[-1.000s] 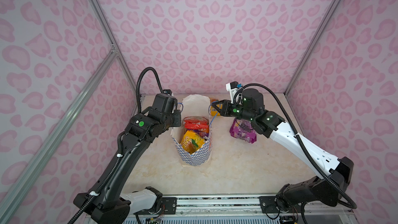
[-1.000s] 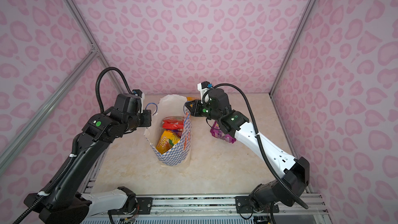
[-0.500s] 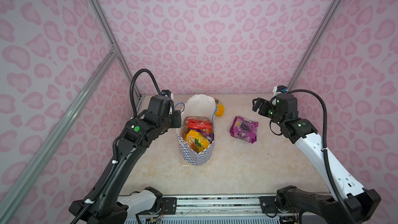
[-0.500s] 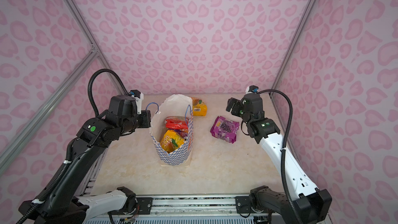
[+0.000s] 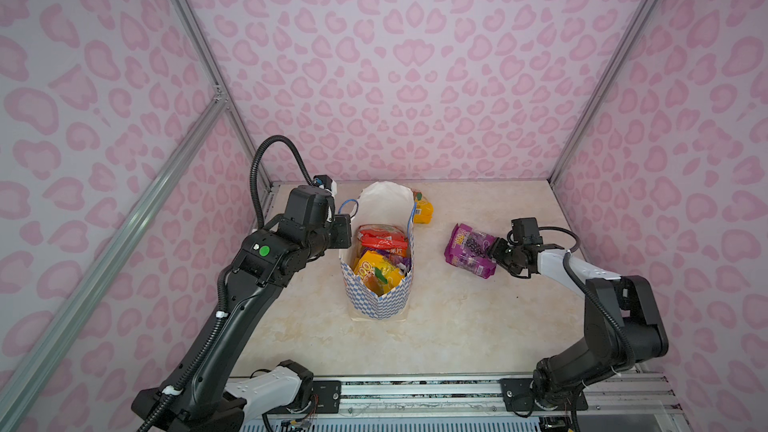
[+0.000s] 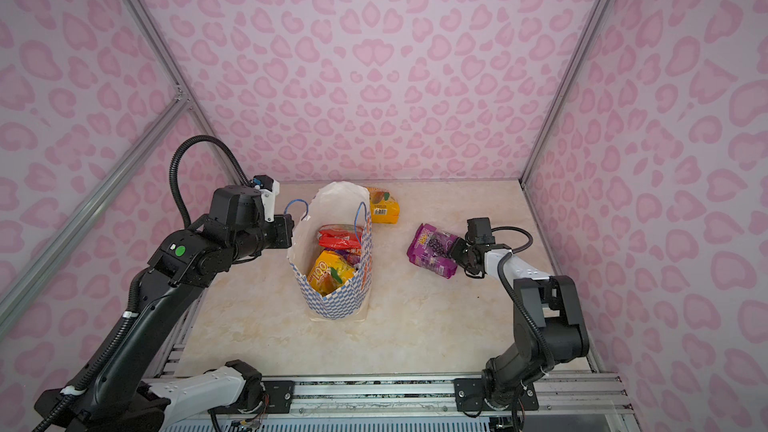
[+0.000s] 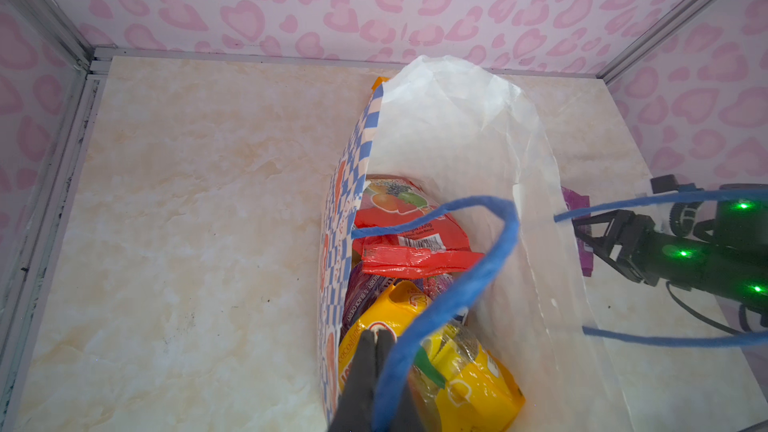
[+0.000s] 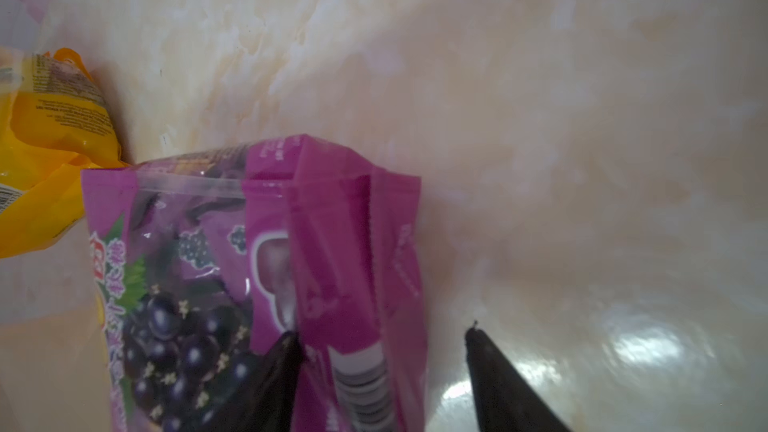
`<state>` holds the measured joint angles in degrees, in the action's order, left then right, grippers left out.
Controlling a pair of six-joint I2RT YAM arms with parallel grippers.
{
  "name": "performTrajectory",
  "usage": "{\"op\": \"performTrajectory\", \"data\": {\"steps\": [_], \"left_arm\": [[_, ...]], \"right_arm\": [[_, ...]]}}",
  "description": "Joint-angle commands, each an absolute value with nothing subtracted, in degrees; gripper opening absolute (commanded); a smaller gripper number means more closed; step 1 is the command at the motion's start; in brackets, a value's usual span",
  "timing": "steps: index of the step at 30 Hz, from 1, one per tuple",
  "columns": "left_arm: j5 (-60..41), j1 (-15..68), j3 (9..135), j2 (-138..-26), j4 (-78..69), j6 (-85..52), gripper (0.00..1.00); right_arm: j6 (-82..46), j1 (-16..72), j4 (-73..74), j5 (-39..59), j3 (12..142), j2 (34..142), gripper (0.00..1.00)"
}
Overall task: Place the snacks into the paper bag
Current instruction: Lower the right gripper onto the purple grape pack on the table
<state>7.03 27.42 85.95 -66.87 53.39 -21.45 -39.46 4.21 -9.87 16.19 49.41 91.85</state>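
Purple pouch (image 8: 332,243) | right fingers (image 8: 507,380) apart astride edge | left fingers (image 7: 365,367) clenched on cord (image 7: 478,276)

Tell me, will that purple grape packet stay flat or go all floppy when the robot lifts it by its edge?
Probably floppy: the purple packet is thin crinkled film, so it should sag from the right gripper straddling its edge. Its glossy skin might slip.

A purple grape-print pouch (image 8: 249,263) lies on the marbled tabletop (image 8: 561,97), its edge between the right gripper's (image 8: 382,332) parted black fingers (image 8: 503,380). A yellow-orange packet (image 8: 50,139) sits just beside it.
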Motion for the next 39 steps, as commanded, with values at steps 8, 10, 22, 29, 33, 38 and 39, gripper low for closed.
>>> {"op": "performTrajectory", "data": {"steps": [8,10,22,29,33,38,39], "left_arm": [[5.01,27.33,84.99,-66.10,52.03,-21.45,0.03],[4.92,27.33,84.82,-65.92,52.05,-21.29,0.03],[3.03,27.37,82.27,-63.83,51.59,-21.01,0.03],[1.49,27.43,81.65,-63.72,51.23,-20.74,0.03],[0.89,27.42,81.13,-63.46,50.89,-20.76,0.03],[0.63,27.44,79.96,-63.24,50.19,-20.55,0.03],[0.40,27.42,79.77,-63.28,50.06,-20.35,0.03]], "right_arm": [[-38.32,5.72,-10.00,15.80,51.14,74.16,0.00],[-36.76,6.72,-13.73,14.46,53.82,69.97,0.00],[-33.11,13.66,-24.46,10.31,72.58,59.33,0.00],[-30.58,21.82,-27.65,6.96,84.62,63.83,0.00],[-31.80,21.45,-31.87,0.29,85.62,66.86,0.38],[-39.39,12.50,-28.55,0.78,66.90,63.34,0.98],[-40.47,10.30,-27.71,1.27,62.91,62.50,0.97]]}}
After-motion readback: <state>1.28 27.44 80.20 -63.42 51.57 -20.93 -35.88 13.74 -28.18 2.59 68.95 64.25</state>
